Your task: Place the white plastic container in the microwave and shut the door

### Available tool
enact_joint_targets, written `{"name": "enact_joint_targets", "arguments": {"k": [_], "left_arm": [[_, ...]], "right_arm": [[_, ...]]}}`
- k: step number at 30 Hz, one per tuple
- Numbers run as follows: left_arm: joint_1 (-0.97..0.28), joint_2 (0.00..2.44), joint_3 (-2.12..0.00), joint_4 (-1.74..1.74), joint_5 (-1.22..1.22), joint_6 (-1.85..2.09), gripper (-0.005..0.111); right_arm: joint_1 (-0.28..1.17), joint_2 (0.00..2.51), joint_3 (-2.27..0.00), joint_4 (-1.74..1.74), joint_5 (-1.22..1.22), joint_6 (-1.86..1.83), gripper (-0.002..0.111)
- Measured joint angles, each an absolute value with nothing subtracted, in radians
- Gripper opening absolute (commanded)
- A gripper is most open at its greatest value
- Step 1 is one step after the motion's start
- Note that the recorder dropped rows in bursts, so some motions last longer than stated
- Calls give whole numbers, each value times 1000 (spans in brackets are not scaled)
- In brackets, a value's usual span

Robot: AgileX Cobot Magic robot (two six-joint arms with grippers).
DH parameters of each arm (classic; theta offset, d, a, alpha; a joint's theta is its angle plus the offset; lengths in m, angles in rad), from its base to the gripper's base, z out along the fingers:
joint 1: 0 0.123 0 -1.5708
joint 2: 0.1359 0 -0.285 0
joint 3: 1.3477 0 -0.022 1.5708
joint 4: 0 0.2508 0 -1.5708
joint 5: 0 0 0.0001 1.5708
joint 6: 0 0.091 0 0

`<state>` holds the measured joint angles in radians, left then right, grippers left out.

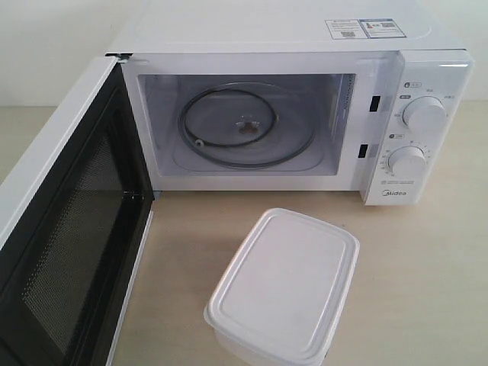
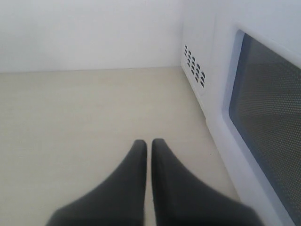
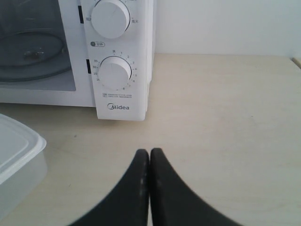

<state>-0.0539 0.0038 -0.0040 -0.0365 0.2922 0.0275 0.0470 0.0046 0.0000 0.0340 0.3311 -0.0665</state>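
The microwave (image 3: 117,108) stood ahead of the right gripper (image 3: 149,151). The white plastic container (image 3: 16,150) sat on the table (image 3: 225,117) near that gripper, before the cavity. The door (image 2: 263,108), swung open, lay just beside the left gripper (image 2: 148,141).

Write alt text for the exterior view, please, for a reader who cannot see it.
A lidded white plastic container sits on the table before a white microwave whose door stands wide open on the left. Its glass turntable holds nothing.

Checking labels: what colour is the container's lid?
The lid is plain white, clearest in the exterior view.
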Motion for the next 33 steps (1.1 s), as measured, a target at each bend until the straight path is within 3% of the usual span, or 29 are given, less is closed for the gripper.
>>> {"name": "enact_joint_targets", "arguments": {"k": [10, 17, 23, 33], "left_arm": [[-54, 4, -4, -37, 292, 27, 4], [-54, 4, -4, -37, 292, 27, 4], [-54, 4, -4, -37, 292, 27, 4], [-54, 4, -4, -37, 292, 27, 4]], "right_arm": [[47, 5, 0, 34, 306, -67, 0], [47, 5, 0, 38, -93, -48, 0], [47, 12, 0, 42, -258, -34, 0], [47, 457, -253, 42, -338, -74, 0]]}}
